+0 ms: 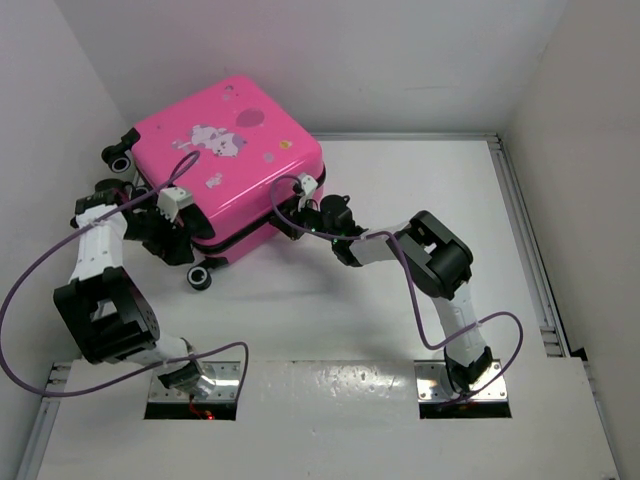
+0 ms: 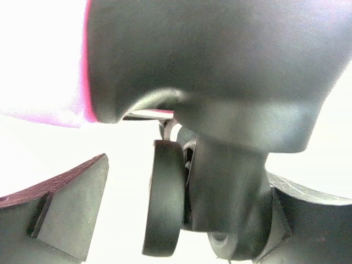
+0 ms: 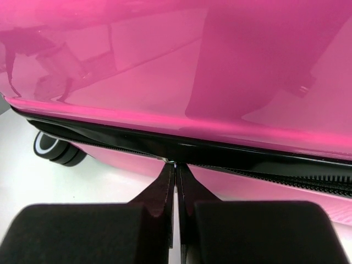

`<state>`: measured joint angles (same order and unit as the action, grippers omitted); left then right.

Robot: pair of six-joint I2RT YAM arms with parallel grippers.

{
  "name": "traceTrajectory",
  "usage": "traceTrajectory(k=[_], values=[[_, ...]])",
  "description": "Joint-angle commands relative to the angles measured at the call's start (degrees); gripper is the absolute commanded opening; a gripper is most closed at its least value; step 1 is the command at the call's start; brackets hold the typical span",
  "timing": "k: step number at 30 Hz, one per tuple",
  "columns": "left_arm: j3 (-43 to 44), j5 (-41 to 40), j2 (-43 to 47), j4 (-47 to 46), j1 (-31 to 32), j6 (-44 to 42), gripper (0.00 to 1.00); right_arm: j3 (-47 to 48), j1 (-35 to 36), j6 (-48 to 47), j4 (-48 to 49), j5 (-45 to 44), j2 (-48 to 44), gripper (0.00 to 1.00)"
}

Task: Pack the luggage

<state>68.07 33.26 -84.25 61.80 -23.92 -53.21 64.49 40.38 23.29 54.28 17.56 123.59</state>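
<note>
Pink luggage [image 1: 232, 150]: right gripper [image 3: 175, 168] pinched shut (at the zip [image 3: 258, 164]), left gripper [image 2: 187, 181] spread.

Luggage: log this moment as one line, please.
luggage: lying flat, lid down | left gripper: open, straddling wheel | right gripper: shut, tips at zipper seam | zipper pull: not visible

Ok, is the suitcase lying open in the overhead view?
No, the luggage lies shut, its pink shells together and no inside lining showing.
</note>
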Motion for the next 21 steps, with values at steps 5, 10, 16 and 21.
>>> traceTrajectory(k=[5, 10, 16, 21], values=[[2.67, 10.15, 5.59, -5.64, -1.57, 1.88, 0.96, 2.13, -0.83, -3.77, 9.88, -2.53, -3.09, 0.0], [3.29, 11.48, 6.11, -5.64, -1.04, 2.41, 0.84, 2.39, -0.66, -4.39, 8.83, -1.57, -2.92, 0.0], [1.1, 8.24, 5.42, -5.64, -0.51, 0.48, 0.58, 2.75, -0.65, -5.97, 7.51, -1.39, -2.74, 0.0], [0.57, 5.42, 3.48, -7.65, 0.63, 2.31, 0.28, 2.57, -0.65, -8.43, 6.28, -0.95, -2.92, 0.0]])
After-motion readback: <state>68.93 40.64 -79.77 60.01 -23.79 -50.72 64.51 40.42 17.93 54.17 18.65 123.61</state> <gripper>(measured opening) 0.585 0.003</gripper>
